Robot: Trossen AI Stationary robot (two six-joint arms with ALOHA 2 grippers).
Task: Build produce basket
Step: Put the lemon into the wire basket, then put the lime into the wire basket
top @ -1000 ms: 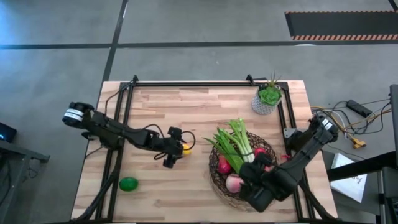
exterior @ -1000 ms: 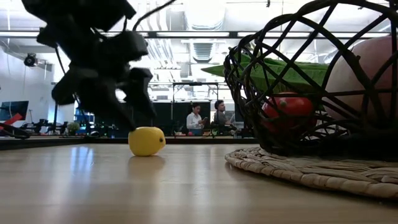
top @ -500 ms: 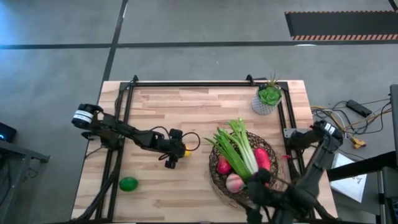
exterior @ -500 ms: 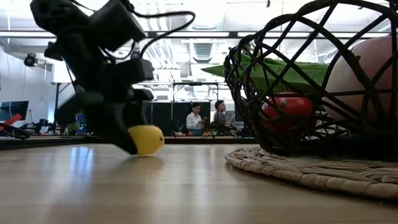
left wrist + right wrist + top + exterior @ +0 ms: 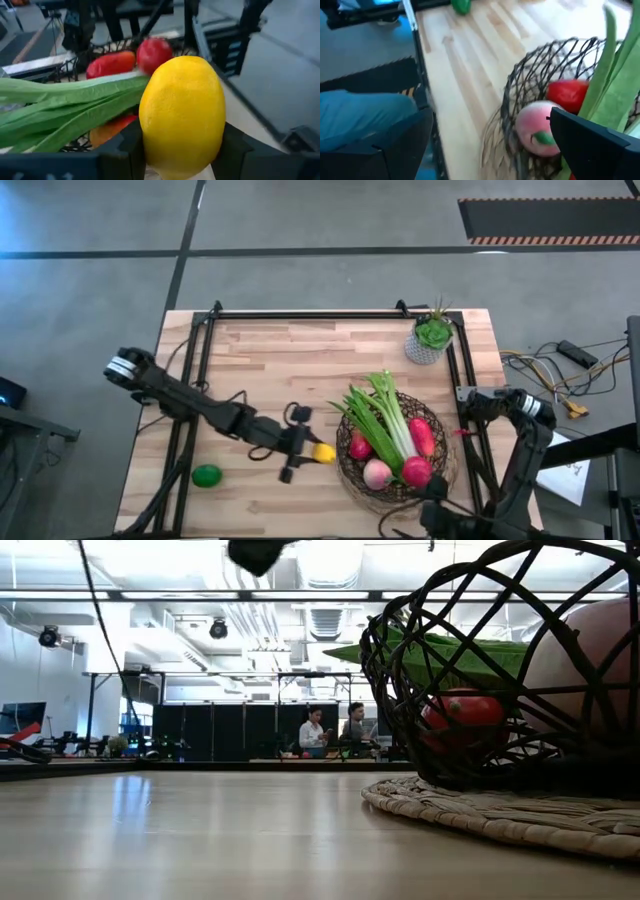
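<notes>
The dark woven basket (image 5: 440, 472) stands right of the table's middle on a woven mat (image 5: 500, 812). It holds a leafy green (image 5: 385, 415), a red pepper (image 5: 422, 434), a red apple (image 5: 416, 471) and a pink peach (image 5: 377, 474). My left gripper (image 5: 312, 452) is shut on a yellow lemon (image 5: 324, 452) just left of the basket. A lime (image 5: 207, 476) lies on the table near the near left corner. My right gripper (image 5: 490, 145) is open and empty at the near right edge, beside the basket. My left gripper pinches the lemon's two opposite sides (image 5: 150, 135) between its two fingers (image 5: 234, 147), on the lemon's lower half in the wrist view. The fingers come from the table's left, pointing toward the basket. The lemon is lifted clear of the table; the low view shows none of it.
A small grey pot with a green plant (image 5: 433, 338) stands at the far right corner. A black frame (image 5: 300, 314) runs along the table's edges. Bare wood lies left of the basket and at the far middle. People stand in the room beyond the table (image 5: 330, 728).
My left gripper has come down on the lemon, taken hold of it, lifted it off the table and carried it toward the right and near edge, up to the basket. My right arm has drawn back from above the basket toward the near right edge.
</notes>
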